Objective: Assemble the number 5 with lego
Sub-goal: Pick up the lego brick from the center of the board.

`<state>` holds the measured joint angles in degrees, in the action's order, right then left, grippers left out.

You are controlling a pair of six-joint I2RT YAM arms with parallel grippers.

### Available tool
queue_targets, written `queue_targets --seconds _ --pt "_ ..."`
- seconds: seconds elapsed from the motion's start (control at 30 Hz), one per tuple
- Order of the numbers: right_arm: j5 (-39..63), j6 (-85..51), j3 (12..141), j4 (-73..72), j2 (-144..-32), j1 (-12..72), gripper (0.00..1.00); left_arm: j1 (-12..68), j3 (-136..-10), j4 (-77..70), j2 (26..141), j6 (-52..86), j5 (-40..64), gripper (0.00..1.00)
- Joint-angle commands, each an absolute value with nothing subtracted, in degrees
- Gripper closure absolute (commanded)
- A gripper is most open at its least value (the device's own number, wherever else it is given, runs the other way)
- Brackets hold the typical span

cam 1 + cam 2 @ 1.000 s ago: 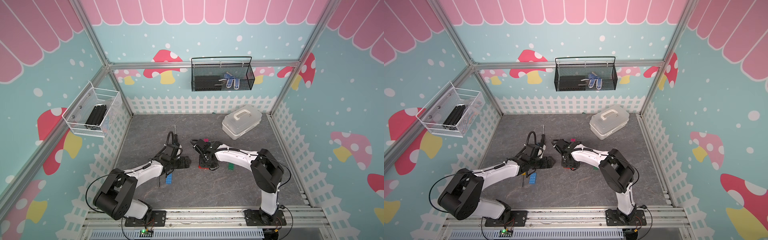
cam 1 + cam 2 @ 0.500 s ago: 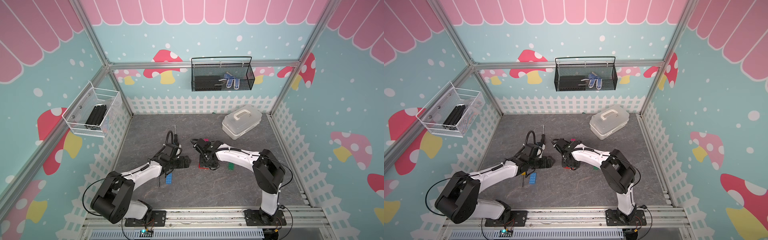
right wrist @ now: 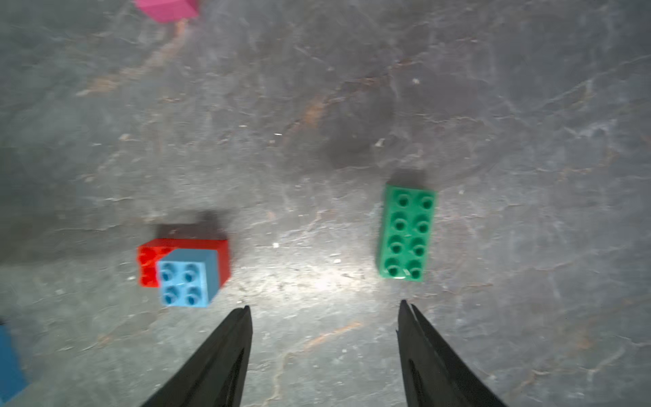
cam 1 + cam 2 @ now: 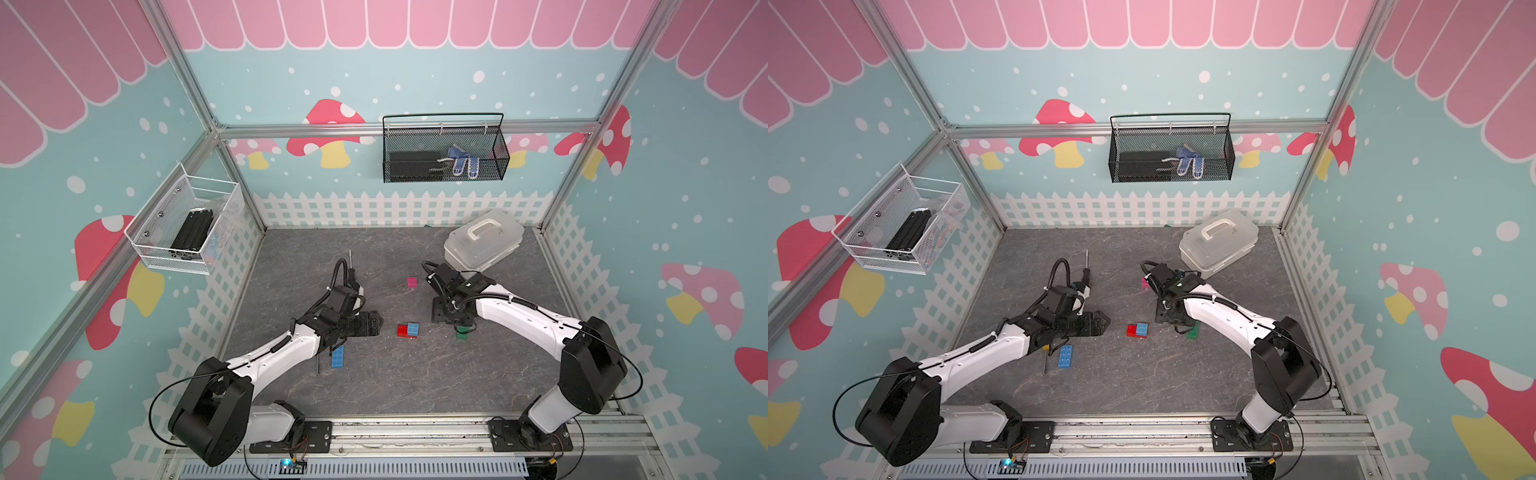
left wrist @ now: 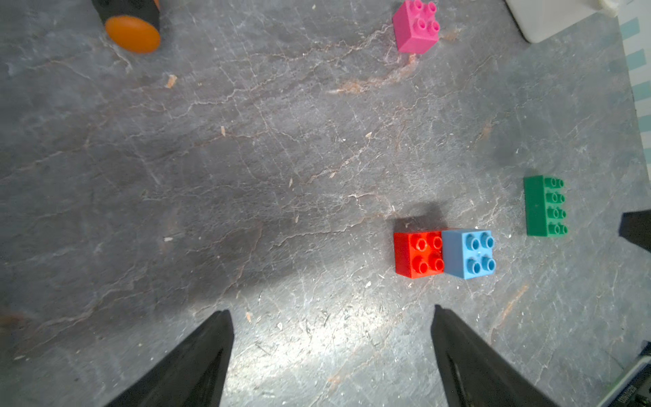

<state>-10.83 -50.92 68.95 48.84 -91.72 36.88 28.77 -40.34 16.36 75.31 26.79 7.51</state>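
The right end effector [image 3: 324,304] has drawn back from the red brick [image 5: 417,255]. Its jaws have spread and are empty, and it now hangs off that brick's blue-capped end, close above the green brick [image 3: 405,232]. The short blue brick [image 5: 468,253] has been left seated on one half of the red brick, so the first joint of the number 5 looks made, with three bricks still loose. Judging by the pose, green is next. The left end effector [image 5: 331,310] waits off the red brick's bare end, jaws wide and holding nothing.

The desk [image 4: 374,386] is matt grey, slate-like, veined with pale and rusty cracks. The lidded box [image 4: 482,245], well beyond the red brick, is milky translucent plastic with a moulded handle. The bricks are glossy hard plastic with round hollow studs. The long blue brick [image 4: 338,356] lies past the left end effector from the red brick, and green lies flat, studs up. The pink brick [image 5: 415,26], small and square, sits well apart from the red brick, toward the box.
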Motion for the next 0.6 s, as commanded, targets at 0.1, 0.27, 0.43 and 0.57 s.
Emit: queue_targets --seconds 0.1,0.27,0.43,0.57 --pt "-10.7 -41.6 66.2 52.3 -91.6 32.4 0.33 30.6 -42.9 20.1 73.5 26.9 3.5 0.09" --pt "-9.3 -38.7 63.6 52.4 -92.3 29.7 0.34 31.8 -44.1 21.5 74.2 27.3 1.9 0.09" --pt "-4.8 -35.8 61.6 48.7 -93.0 28.3 0.34 32.7 -44.2 21.7 74.0 27.9 0.8 0.09" --pt "-2.9 -35.2 61.4 47.4 -93.9 28.2 0.34 33.0 -44.3 21.8 74.5 28.2 0.3 0.09"
